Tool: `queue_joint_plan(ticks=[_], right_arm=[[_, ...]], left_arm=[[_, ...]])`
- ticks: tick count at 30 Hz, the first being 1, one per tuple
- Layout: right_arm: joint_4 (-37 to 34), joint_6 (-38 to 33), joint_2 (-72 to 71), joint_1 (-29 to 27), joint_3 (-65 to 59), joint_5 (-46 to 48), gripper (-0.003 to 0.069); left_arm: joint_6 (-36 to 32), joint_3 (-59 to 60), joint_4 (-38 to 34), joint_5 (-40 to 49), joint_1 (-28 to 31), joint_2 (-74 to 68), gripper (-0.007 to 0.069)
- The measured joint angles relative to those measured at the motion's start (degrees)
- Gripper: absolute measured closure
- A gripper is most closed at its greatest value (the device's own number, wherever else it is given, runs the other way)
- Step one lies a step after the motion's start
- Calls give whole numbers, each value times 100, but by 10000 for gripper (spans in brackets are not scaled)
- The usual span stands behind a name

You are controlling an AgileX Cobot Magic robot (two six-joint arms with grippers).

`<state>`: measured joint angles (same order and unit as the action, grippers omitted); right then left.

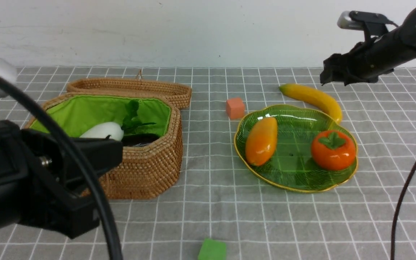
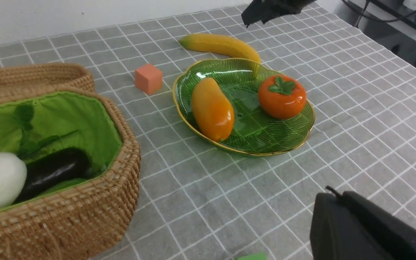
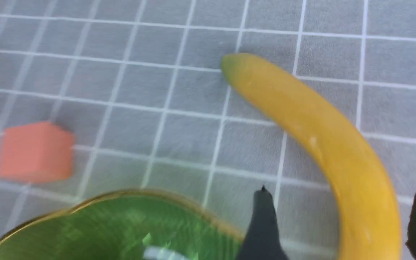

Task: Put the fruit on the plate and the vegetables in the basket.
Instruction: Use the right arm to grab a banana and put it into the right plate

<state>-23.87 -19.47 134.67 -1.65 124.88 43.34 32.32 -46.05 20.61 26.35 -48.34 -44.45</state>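
Observation:
An orange-yellow mango [image 1: 261,141] and a round persimmon [image 1: 333,150] lie on the green leaf-shaped plate [image 1: 294,180]. The yellow banana [image 1: 312,98] rests on the cloth just behind the plate, its near end at the rim. My right gripper [image 1: 332,74] hangs above it, open. In the right wrist view the banana [image 3: 323,144] runs between the spread fingers [image 3: 264,224] without touching them. In the wicker basket [image 1: 150,169] lie a white radish [image 1: 103,131] and a dark eggplant [image 2: 54,171]. My left gripper [image 2: 332,195] is shut on nothing, high in front of the basket.
An orange cube [image 1: 235,108] sits on the cloth between basket and plate. A green cube [image 1: 212,250] lies at the near edge. The basket's lid [image 1: 128,88] lies open behind it. A white wall closes the far side.

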Motion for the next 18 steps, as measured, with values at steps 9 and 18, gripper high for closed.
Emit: queue_joint_plan(ticks=[9, 18], right_arm=[[413, 133, 1507, 0, 1602, -114, 153], [487, 148, 1824, -154, 1692, -283, 186]], left_arm=[[245, -17, 314, 217, 0, -14, 624], [261, -17, 319, 296, 0, -14, 620]])
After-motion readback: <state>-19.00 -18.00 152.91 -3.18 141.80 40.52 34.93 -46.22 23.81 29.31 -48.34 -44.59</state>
